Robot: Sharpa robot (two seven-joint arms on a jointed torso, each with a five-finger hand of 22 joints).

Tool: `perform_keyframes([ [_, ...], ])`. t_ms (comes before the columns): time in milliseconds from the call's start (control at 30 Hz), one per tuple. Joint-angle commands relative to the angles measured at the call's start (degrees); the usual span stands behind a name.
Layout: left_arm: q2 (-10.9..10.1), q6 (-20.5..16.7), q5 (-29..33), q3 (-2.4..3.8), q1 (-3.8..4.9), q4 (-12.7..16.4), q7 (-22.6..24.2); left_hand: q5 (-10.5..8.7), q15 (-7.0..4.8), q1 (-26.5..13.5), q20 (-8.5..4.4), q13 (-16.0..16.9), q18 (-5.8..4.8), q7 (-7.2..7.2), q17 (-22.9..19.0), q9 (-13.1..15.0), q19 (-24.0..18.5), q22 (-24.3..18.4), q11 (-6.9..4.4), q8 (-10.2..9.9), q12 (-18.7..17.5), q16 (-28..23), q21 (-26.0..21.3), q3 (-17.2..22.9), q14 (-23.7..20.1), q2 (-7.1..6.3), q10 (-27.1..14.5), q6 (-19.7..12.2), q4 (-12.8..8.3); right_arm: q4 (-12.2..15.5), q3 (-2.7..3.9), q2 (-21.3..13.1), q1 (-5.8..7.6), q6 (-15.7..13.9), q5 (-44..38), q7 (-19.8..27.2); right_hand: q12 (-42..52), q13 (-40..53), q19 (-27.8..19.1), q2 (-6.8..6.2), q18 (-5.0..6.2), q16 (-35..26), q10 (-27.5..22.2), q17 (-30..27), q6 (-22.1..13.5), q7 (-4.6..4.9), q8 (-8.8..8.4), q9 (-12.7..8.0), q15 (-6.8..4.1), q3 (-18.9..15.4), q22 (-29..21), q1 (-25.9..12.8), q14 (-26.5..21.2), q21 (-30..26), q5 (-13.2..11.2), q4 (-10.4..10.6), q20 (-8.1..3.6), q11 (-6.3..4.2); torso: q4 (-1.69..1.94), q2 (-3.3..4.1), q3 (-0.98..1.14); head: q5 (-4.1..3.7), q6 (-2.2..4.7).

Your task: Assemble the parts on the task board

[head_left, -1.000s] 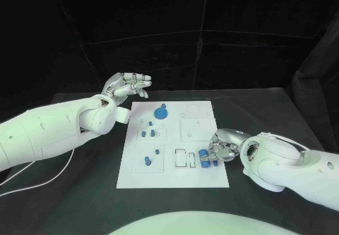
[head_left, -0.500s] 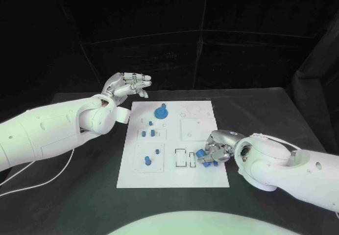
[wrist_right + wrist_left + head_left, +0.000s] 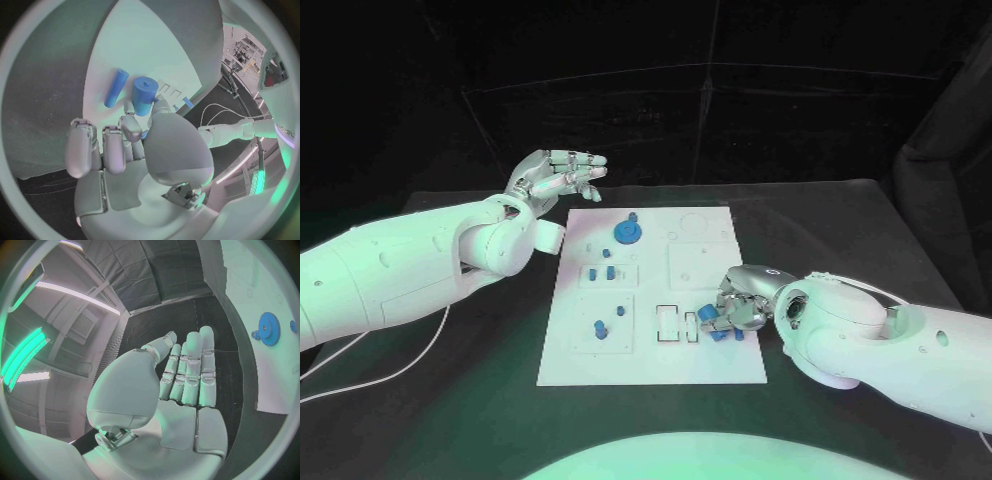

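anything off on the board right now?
Nothing damaged or spilled. Two blue cylinders lie loose near the task board's right edge by the right hand, not seated. Left hand hovers open beyond the board's far-left corner.

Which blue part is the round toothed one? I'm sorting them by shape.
The blue gear at the task board's far end, near the left hand; the others are small pegs or cylinders.

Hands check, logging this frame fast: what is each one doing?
Left hand: open, holding nothing, raised beyond the task board.
Right hand: pinching a blue cylinder.

A lab: black curtains (image 3: 733, 110) enclose the black table (image 3: 848, 230).
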Motion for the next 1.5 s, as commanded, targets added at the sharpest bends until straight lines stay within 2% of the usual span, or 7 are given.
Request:
perform_keyframes([
  [33,-0.1,0.7,0.1,0.04,0.08,0.1,0.4,0.21,0.12,-0.3,0.13,0.0,0.67,0.11,-0.1,-0.1,-0.4,0.0,0.11,0.3,0.1,0.1,-0.4,-0.2,-0.3,0.04,-0.4,-0.4,0.0,0.5,-0.26,-0.5,-0.26,-2.4,0.0,-1.1,0.5,0.7,0.8,1.07,-0.42,0.2,0.7,2.1,0.6,-0.26,0.56,0.4,-0.52,-0.4,0.1,0.0,3.8,0.3,0.9,-0.1,-0.22,-0.19,0.05,0.02,0.11,-0.05,0.11],
  [267,0.0,0.8,0.1,0.04,0.08,0.1,0.4,0.21,0.12,-0.3,0.13,0.0,0.67,0.11,-0.1,-0.1,-0.4,0.0,0.11,0.3,0.1,0.1,-0.4,-0.2,-0.3,0.04,-0.4,-0.4,0.0,2.9,-0.23,-1.8,-0.25,-11.9,0.7,0.8,2.1,2.9,1.1,1.66,-0.57,0.8,2.0,3.3,1.8,-0.89,1.67,1.3,-1.00,-0.9,0.8,0.5,4.0,0.7,3.4,-0.1,-0.66,-0.76,0.16,-0.02,-0.04,-0.15,0.35],
  [533,0.2,0.8,0.1,0.04,0.08,0.1,0.4,0.21,0.12,-0.3,0.13,0.0,0.67,0.11,-0.1,-0.1,-0.4,0.0,0.11,0.3,0.1,0.1,-0.4,-0.2,-0.3,0.04,-0.4,-0.4,0.0,5.1,-0.19,-1.8,-0.21,-15.3,3.6,1.9,2.3,3.4,1.2,1.75,-0.62,0.9,2.3,3.6,1.9,-1.05,1.88,1.7,-1.15,-1.3,1.1,0.5,4.0,0.9,4.6,-0.1,-0.84,-0.92,0.07,0.10,0.01,-0.05,0.48],
  [933,0.4,0.9,0.1,0.04,0.08,0.1,0.3,0.22,0.14,-0.4,0.16,0.0,0.68,0.11,-0.1,-0.1,-0.4,-0.1,0.12,0.3,0.2,0.2,-0.4,-0.2,-0.4,0.12,-0.5,-0.5,0.1,3.3,-0.18,1.9,-0.20,-10.4,8.2,0.8,1.7,3.4,1.3,2.51,-0.67,1.1,2.5,4.0,2.3,-1.32,2.25,2.5,-1.34,-2.1,1.4,-0.7,4.1,1.0,6.4,0.2,-1.02,-1.15,0.27,0.13,-0.08,0.21,0.25],
  [1133,0.6,0.8,0.1,0.04,0.08,0.0,0.5,0.22,0.14,-0.4,0.16,0.0,0.68,0.11,-0.1,-0.1,-0.4,-0.1,0.12,0.3,0.2,0.2,-0.4,-0.2,-0.4,0.12,-0.5,-0.5,0.1,2.4,-0.17,3.8,-0.20,-9.2,8.9,-0.8,2.2,4.2,1.4,3.14,-0.70,1.2,3.1,4.3,3.1,-1.72,2.75,3.1,-1.58,-2.7,1.6,-2.0,4.1,1.1,6.4,0.2,-1.17,-1.47,0.04,0.15,0.03,0.40,0.18],
  [1433,0.7,0.8,0.1,0.04,0.08,-0.1,0.5,0.22,0.14,-0.4,0.17,0.0,0.69,0.09,-0.2,-0.1,-0.4,-0.1,0.11,0.3,0.2,0.2,-0.4,-0.2,-0.4,0.12,-0.6,-0.5,0.1,1.2,-0.17,5.5,-0.20,-7.5,9.6,-2.3,1.6,4.1,1.4,3.68,-0.69,1.1,3.2,4.2,3.9,-2.13,3.20,3.9,-1.87,-3.6,1.6,-3.3,4.1,1.1,5.1,0.2,-1.42,-1.81,0.07,0.10,0.04,0.57,-0.04],
  [1500,0.8,0.8,0.1,0.04,0.08,-0.1,0.5,0.22,0.14,-0.4,0.17,0.0,0.69,0.09,-0.2,-0.1,-0.4,-0.1,0.11,0.3,0.2,0.2,-0.4,-0.2,-0.4,0.12,-0.6,-0.5,0.1,1.0,-0.17,5.8,-0.20,-8.6,9.7,-2.7,1.4,4.1,1.4,3.88,-0.70,1.1,3.3,4.2,3.9,-2.20,3.26,4.2,-1.94,-4.2,1.6,-4.0,4.1,1.1,2.6,0.2,-1.51,-1.89,0.07,0.11,0.05,0.61,0.02],
])
